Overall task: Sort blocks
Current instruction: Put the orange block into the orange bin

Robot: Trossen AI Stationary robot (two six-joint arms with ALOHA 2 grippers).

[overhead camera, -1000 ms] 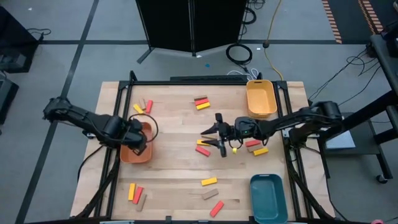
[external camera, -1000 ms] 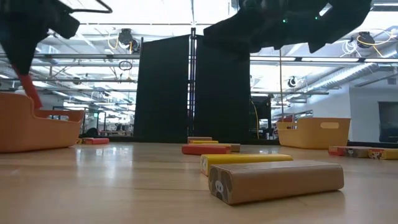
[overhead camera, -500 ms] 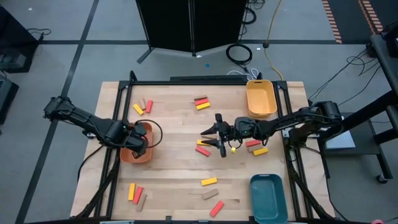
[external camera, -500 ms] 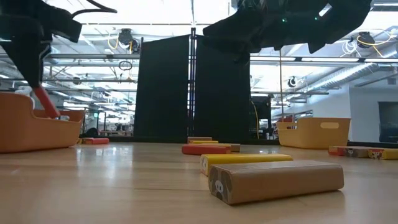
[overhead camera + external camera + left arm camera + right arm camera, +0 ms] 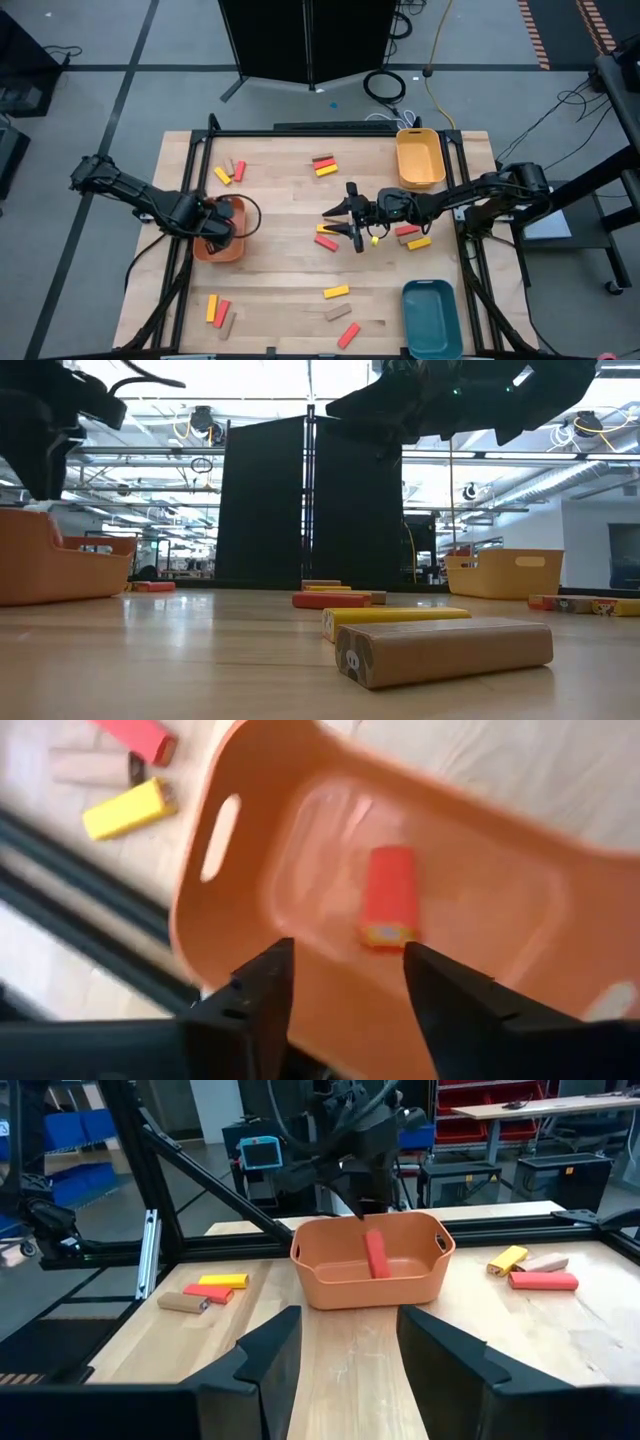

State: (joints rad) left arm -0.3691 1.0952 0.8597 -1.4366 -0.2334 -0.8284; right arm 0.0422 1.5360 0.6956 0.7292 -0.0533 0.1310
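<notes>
left gripper (image 5: 340,985): I have it above the orange tray (image 5: 222,248) at the table's left side, fingers apart with nothing between them; a red block (image 5: 388,897), just let go, is dropping tilted into the tray just beyond the fingertips.
left blocks: a yellow, tan and red group (image 5: 230,171) sits behind the tray, and another trio (image 5: 218,311) near the front-left corner.
centre blocks: a tan, red and yellow trio (image 5: 323,164) toward the back, a yellow bar (image 5: 336,292) with tan and red ones near the front.
right gripper (image 5: 352,221): hanging over mid-table, fingers apart, holding nothing, well above a tan, yellow and red trio (image 5: 326,236).
right blocks: a red and a yellow bar (image 5: 412,237) lie beside the arm; the yellow tray (image 5: 419,160) is at the back right and the teal tray (image 5: 431,318) at the front right.
handling: I judge these bars light, rigid and solid, nothing fragile. The painted faces look smooth, so possibly a little slick.
where to grip: I'd pinch across the narrow width at mid-length, fingers straddling the long sides. Touching neighbours would need separating first.
writing: no brand or text I can read. The near tan block (image 5: 445,651) shows a printed cartoon animal face on its end.
</notes>
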